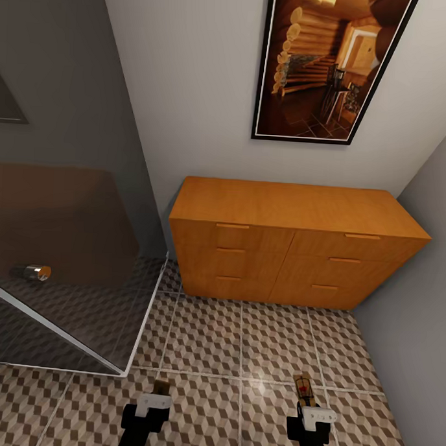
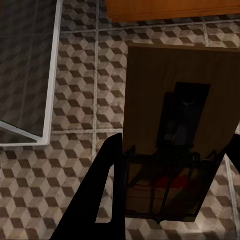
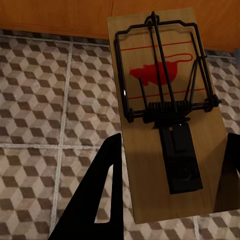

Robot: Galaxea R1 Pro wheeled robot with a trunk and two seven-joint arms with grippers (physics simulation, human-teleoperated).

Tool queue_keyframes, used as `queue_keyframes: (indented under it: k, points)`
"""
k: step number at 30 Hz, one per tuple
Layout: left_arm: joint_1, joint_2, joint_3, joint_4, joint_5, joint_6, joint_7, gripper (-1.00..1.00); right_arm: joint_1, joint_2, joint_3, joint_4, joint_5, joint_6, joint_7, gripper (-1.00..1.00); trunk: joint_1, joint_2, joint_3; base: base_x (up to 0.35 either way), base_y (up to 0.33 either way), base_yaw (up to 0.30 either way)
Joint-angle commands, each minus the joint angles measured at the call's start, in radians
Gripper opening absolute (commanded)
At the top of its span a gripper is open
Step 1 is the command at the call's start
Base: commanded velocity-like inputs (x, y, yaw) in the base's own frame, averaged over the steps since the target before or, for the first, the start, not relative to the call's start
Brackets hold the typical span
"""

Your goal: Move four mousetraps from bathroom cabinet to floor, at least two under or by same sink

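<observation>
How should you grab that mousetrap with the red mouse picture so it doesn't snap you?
Hold the mousetrap by its two long wooden edges, at the bare end away from the wire bar. The board is flat and narrow, so the right gripper's fingers fit on either side, clear of the spring. That looks safest.

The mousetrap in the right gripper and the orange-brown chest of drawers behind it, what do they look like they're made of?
The flat rectangular tan mousetrap between the right gripper fingers looks like a pale matte wooden board with a red mouse print, carrying a dark spring and bar, probably metal wire. The low orange-brown cabinet looks like smooth satin-finished wood or veneer, with faint grain and matching bar handles; a render leaves this open.
</observation>
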Motion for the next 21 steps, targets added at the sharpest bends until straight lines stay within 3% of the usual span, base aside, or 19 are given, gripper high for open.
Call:
queue_keyframes:
  k: [1, 21]
  points:
    - [-0.002, 0.001, -0.009, -0.001, 0.007, -0.004, 0.01, -1.0, -0.001, 0.0, 0.008, 0.001, -0.001, -0.002, -0.008, -1.0, 0.001, -0.002, -0.002, 0.0, 0.0, 0.0]
    - [-0.002, 0.0, -0.01, 0.003, 0.007, -0.004, 0.011, -1.0, -0.001, -0.001, 0.007, 0.001, -0.002, -0.002, -0.01, -1.0, 0.001, -0.002, -0.002, 0.0, 0.0, 0.0]
